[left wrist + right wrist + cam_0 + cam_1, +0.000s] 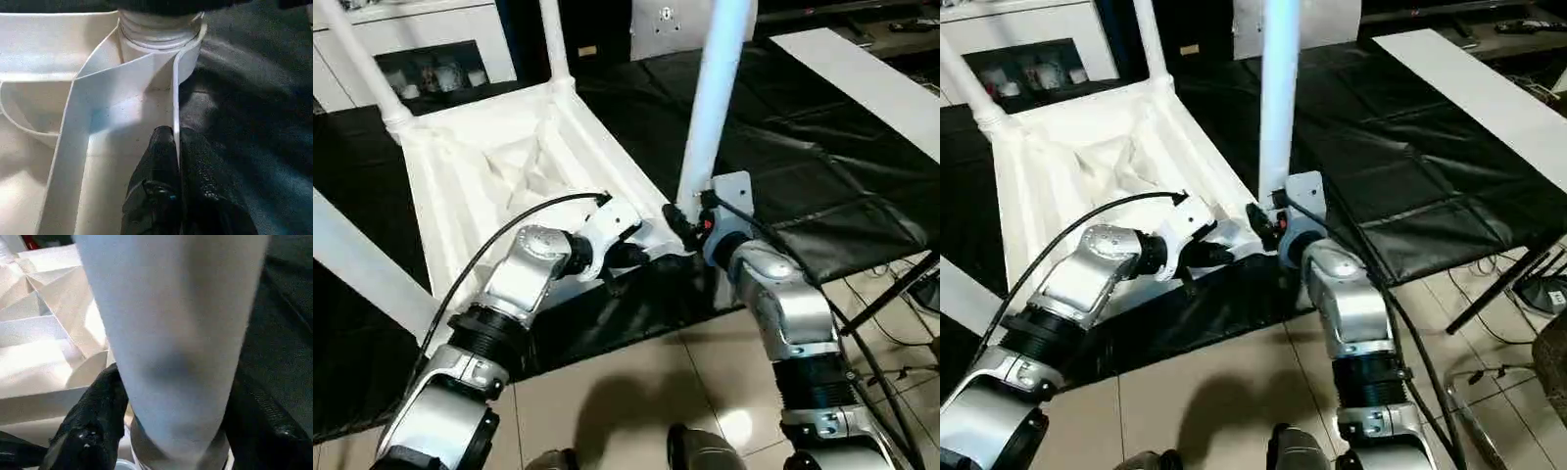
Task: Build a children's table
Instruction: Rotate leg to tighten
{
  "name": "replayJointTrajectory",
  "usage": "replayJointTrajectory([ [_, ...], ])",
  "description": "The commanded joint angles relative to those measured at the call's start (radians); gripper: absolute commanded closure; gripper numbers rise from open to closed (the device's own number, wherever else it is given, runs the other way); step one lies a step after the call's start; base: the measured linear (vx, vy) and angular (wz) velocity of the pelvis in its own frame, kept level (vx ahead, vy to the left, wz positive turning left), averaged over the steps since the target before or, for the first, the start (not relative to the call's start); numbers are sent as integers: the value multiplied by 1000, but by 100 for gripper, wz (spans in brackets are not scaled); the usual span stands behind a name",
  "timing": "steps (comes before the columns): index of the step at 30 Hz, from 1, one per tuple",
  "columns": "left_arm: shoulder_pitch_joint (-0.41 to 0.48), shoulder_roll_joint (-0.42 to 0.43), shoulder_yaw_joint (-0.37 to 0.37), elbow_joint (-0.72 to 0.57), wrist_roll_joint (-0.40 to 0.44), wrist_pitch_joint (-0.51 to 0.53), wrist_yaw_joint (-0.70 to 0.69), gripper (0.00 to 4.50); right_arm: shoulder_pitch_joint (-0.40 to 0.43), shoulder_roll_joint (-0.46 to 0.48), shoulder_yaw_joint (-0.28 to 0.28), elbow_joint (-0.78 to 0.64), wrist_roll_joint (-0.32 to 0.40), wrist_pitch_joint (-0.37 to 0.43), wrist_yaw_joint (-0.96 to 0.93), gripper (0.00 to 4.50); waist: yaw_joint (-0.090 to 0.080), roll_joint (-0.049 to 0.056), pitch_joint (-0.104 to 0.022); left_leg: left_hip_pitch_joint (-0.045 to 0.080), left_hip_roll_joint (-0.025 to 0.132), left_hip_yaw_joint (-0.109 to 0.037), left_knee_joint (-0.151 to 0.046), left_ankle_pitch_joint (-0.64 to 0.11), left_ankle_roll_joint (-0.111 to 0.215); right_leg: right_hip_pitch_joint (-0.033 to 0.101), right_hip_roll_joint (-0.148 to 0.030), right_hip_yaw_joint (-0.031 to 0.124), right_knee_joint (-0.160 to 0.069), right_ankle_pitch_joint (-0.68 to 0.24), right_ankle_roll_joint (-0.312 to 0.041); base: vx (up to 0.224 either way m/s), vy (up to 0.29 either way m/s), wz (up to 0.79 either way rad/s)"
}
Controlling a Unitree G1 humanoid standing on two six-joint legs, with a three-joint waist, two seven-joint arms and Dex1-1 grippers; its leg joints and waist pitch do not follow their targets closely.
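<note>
I'm looking down at a work surface draped in black cover, with pale floor tiles on my side of it and white cabinets beyond it. A long white board lies on the cover, well apart from the tabletop on its right-hand side.

The tabletop lies underside up, ribs showing, its near edge at the cover's front edge. Legs stand up from the far corner sockets, and another leg rises from the near corner socket.

My left gripper is pinched tight on the tabletop's thin rim wall, just beside that near socket. My right gripper has its fingers either side of the near leg's base; I can't tell whether they clamp it.

Bare black cover lies between tabletop and board.
</note>
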Motion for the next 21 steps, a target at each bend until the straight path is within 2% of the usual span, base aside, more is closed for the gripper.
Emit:
replayJointTrajectory([
  [1, -12, -2, 3, -44, -13, -19, 1, 450, 28, 16, 56, 35, 6, 50, 7, 134, 5, 8, -80, 6, 38, -13, -73, -224, 95, 66, -56, 46, -50, -239, -209, 0, 0, 0],
  [2, -10, 6, 3, -49, -13, -16, 1, 450, 31, 14, 59, 34, 1, 51, 0, 115, 7, 13, -81, 6, 38, -13, -72, -210, 104, 68, -57, 46, -48, -241, -211, 0, 0, 0],
  [4, -4, 28, 3, -55, -14, -14, -3, 450, 35, 0, 61, 37, -22, 49, -18, 95, 8, 13, -83, 6, 38, -13, -69, -193, 106, 70, -56, 45, -48, -244, -211, 0, 0, 0],
  [6, -2, 34, 4, -56, -14, -15, -4, 450, 37, -5, 63, 37, -29, 48, -22, 89, 11, 16, -86, 7, 37, -13, -68, -192, 99, 72, -55, 45, -48, -265, -208, 0, 0, 0],
  [10, 2, 44, 8, -45, -13, -30, -5, 450, 37, -12, 62, 45, -41, 39, -25, 48, 13, 14, -85, 6, 37, -14, -68, -212, 87, 71, -53, 44, -48, -288, -203, 0, 0, 0],
  [11, 3, 47, 8, -42, -13, -34, -7, 450, 36, -18, 63, 47, -48, 34, -26, 40, 14, 18, -85, 7, 37, -14, -68, -222, 82, 72, -53, 44, -48, -307, -198, 0, 0, 0],
  [12, 6, 54, 5, -39, -14, -47, -15, 450, 36, -24, 61, 49, -50, 30, -27, 17, 14, 27, -86, 8, 37, -16, -68, -229, 75, 72, -52, 43, -48, -311, -195, 0, 0, 0],
  [14, 7, 58, 2, -39, -18, -54, -18, 450, 37, -26, 61, 49, -48, 30, -28, 4, 12, 21, -87, 7, 37, -15, -68, -235, 74, 72, -52, 44, -48, -304, -196, 0, 0, 0],
  [16, 8, 67, -2, -34, -22, -61, -29, 450, 39, -34, 69, 46, -52, 30, -32, 1, 12, 28, -89, 7, 37, -16, -66, -221, 79, 74, -52, 44, -46, -285, -200, 0, 0, 0],
  [17, 5, 73, -1, -23, -23, -67, -34, 450, 40, -47, 83, 45, -61, 28, -26, 1, 11, 25, -90, 6, 36, -15, -64, -208, 83, 74, -51, 44, -44, -270, -205, 0, 0, 0],
  [19, 3, 77, -1, -16, -23, -72, -37, 450, 42, -59, 95, 44, -67, 24, -15, 1, 12, 27, -92, 5, 34, -14, -62, -189, 95, 76, -51, 44, -42, -253, -208, 0, 0, 0],
  [21, -1, 83, 0, -2, -23, -83, -41, 450, 55, -65, 96, 25, -44, 20, 22, 1, 14, 28, -94, 6, 34, -13, -60, -180, 105, 77, -51, 44, -41, -254, -206, 0, 0, 0],
])
